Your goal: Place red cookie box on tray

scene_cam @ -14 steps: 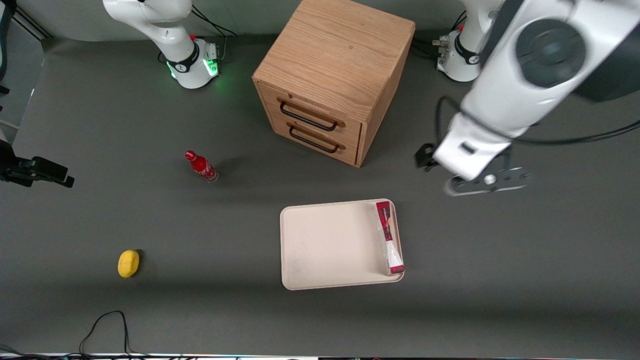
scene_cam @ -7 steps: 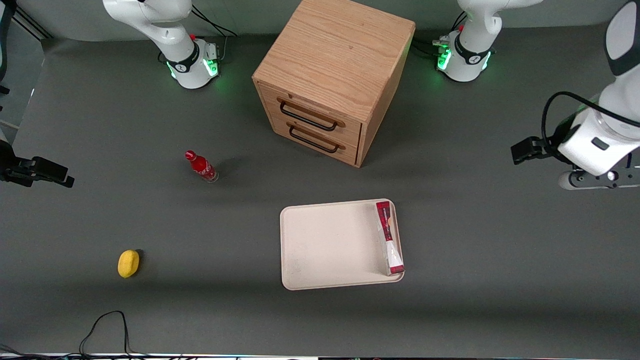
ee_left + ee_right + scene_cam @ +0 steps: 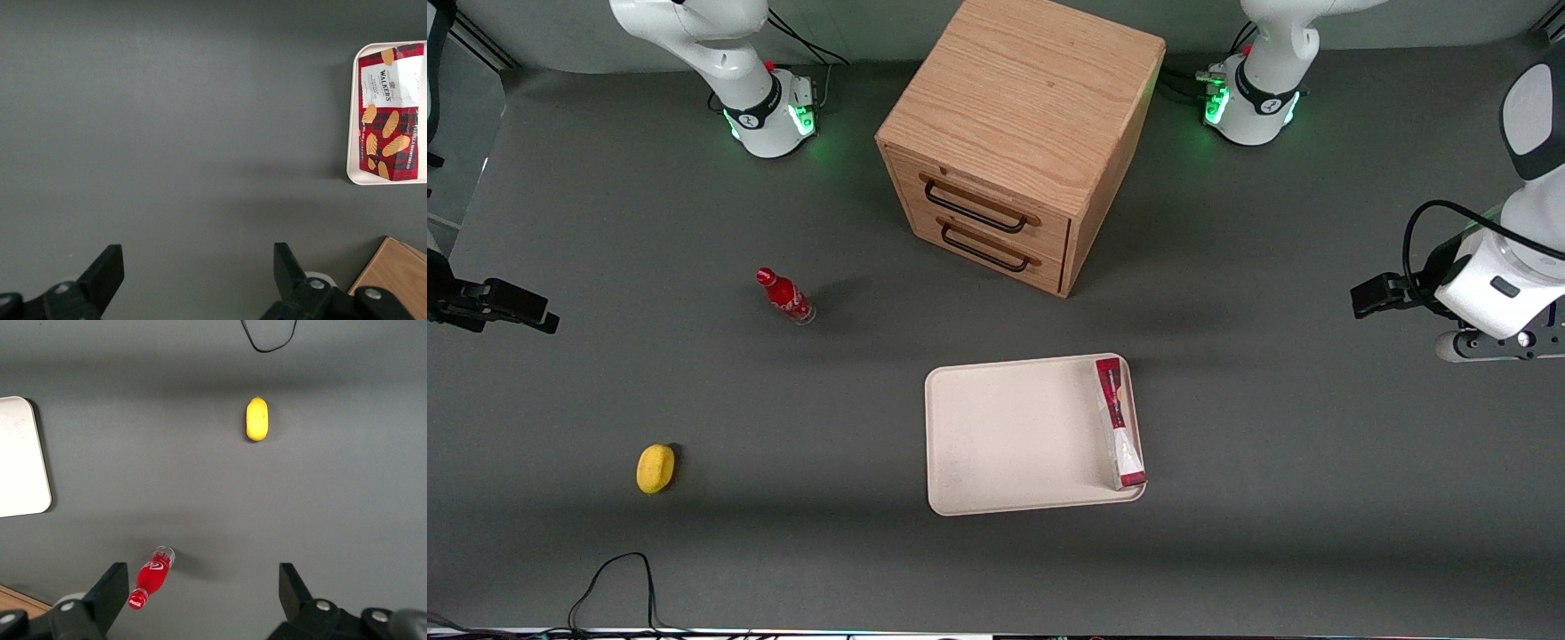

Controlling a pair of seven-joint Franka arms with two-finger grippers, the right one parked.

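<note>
Grey tabletop (image 3: 694, 551) is lying bare under the claw (image 3: 197, 280), which is drifting farther from the tray (image 3: 1005, 436), fingers spread, holding nothing; red cookie box (image 3: 1120, 435) is staying put.

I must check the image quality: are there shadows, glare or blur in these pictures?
Front view: soft shadows beside the wooden cabinet and across the table; green glow at the arm bases; no glare. Left wrist view: sharp, evenly lit; the open tool hangs over bare table, apart from the red cookie box on the tray.
</note>
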